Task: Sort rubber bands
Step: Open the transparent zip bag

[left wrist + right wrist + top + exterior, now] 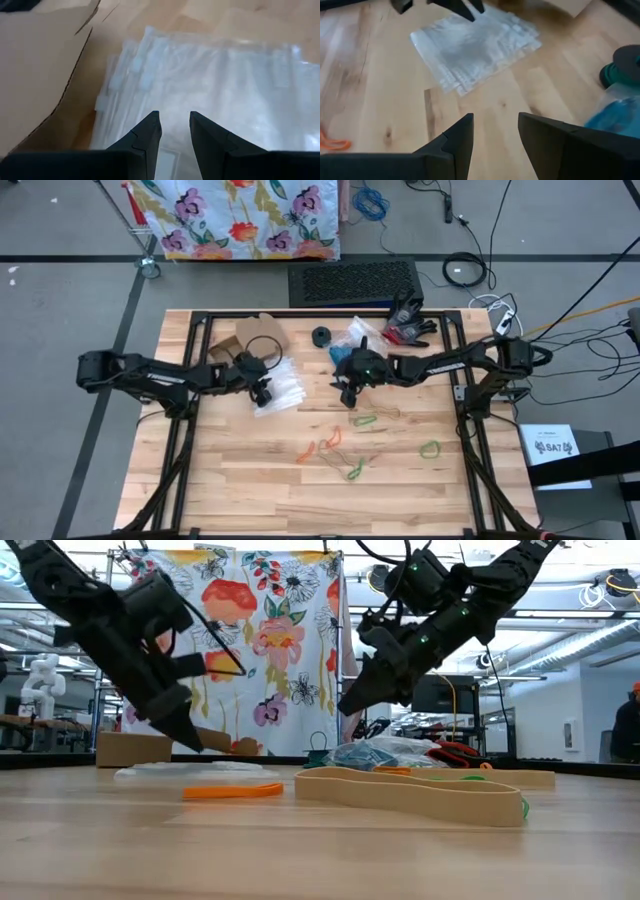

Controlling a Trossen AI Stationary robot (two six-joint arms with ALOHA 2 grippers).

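Several rubber bands lie loose on the wood near the table's middle: green ones (365,421) (430,448) (354,472), orange ones (306,452) (332,438) and a tan one (335,458). In the low view an orange band (232,791) and a tan band (410,795) lie in front. My left gripper (262,391) (174,121) hovers narrowly open above a stack of clear plastic bags (280,392) (215,85), clear of it. My right gripper (347,392) (495,122) is open and empty over bare wood, to the right of the bags (475,45).
A cardboard piece (245,335) lies at the back left, beside the bags. A black roll (321,336), a clear bag of blue bands (352,348) (615,115) and red-black gloves (410,325) lie at the back. Black frame rails (185,430) run along both table sides.
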